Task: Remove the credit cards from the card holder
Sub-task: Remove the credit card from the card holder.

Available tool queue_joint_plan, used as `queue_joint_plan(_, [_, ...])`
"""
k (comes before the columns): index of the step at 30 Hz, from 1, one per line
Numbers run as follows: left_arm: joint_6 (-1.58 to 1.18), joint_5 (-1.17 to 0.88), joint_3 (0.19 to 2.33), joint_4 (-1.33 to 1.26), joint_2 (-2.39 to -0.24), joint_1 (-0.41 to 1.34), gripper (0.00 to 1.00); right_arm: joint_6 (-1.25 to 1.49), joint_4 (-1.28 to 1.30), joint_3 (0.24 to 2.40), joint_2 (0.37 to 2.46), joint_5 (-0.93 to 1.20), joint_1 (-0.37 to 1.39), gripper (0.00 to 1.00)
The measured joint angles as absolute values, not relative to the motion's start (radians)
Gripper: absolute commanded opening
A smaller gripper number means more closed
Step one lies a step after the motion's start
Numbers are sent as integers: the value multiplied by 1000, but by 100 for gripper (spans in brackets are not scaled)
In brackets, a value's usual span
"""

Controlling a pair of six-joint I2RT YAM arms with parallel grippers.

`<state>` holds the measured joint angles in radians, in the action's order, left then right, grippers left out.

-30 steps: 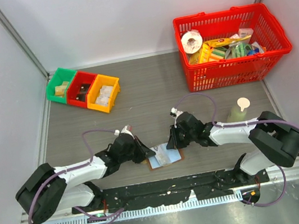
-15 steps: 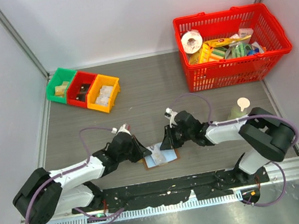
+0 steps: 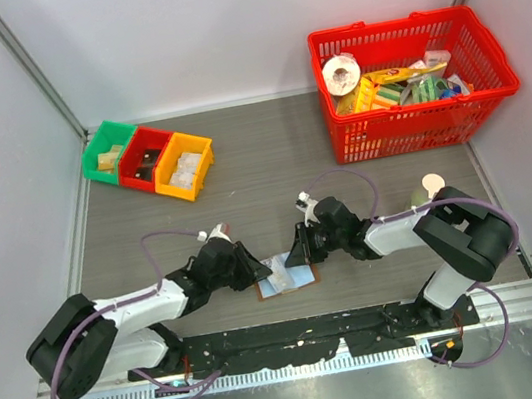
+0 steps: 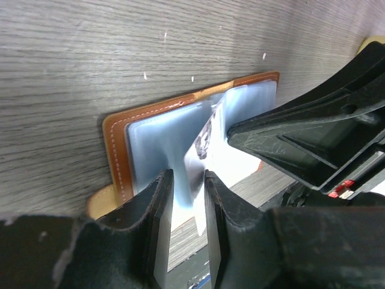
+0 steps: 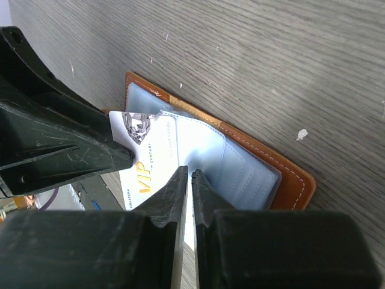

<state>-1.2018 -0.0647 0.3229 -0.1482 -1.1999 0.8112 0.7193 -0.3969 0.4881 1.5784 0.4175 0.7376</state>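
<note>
The brown card holder [image 3: 299,281] lies open on the table between the arms, its pale blue inner panels facing up [image 4: 114,150] [image 5: 289,174]. A whitish credit card [image 5: 144,162] printed with "VIP" sticks partly out of it toward the near edge; it also shows in the left wrist view [image 4: 240,159]. My left gripper [image 3: 260,273] [image 4: 187,177] is opening around a raised pale blue flap at the holder's left side. My right gripper [image 3: 293,256] [image 5: 187,174] is pinched almost fully shut on the holder's pale inner flap. The two grippers nearly touch over the holder.
A red basket [image 3: 390,26] full of items stands at the back right. Green [image 3: 108,148], red [image 3: 143,158] and yellow [image 3: 183,165] bins sit at the back left. A pale bottle [image 3: 425,194] stands by the right arm.
My right gripper has moved slightly left over the holder. The holder and card have shifted slightly left. My left gripper has stayed at the holder's left edge.
</note>
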Motion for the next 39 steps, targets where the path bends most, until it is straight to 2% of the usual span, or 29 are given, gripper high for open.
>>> queue_joint_plan(2, [-1210,-76,323,-179,-1223,811,32,722,-398,488,1578,417,737,13])
queue_joint_plan(4, [-1221,-85,323,-206,-1241,811,28,725,-400,487,1580,417,737,13])
queue_joint_plan(8, [-1235,-103,324,-246,-1277,811,3,737,-409,484,1584,419,737,13])
queue_joint_plan(9, [-1238,-106,324,-251,-1281,810,0,738,-410,484,1584,419,737,13])
queue_joint_plan(14, [-1234,-100,329,-223,-1225,810,0,741,-412,480,1584,421,728,13])
queue_joint_plan(23, [-1061,-37,411,102,-1006,722,0,690,-291,508,1534,363,685,14])
queue_joint_plan(27, [-926,-25,508,255,-976,674,0,618,-138,566,1492,288,678,21])
queue_joint_plan(31, [-745,-20,655,385,-979,652,0,511,35,644,1408,226,678,34])
queue_joint_plan(36, [-469,-67,875,502,-1019,651,0,355,142,736,1218,228,677,54])
queue_joint_plan(39, [-315,-146,967,561,-1047,651,0,251,159,784,1107,274,678,60])
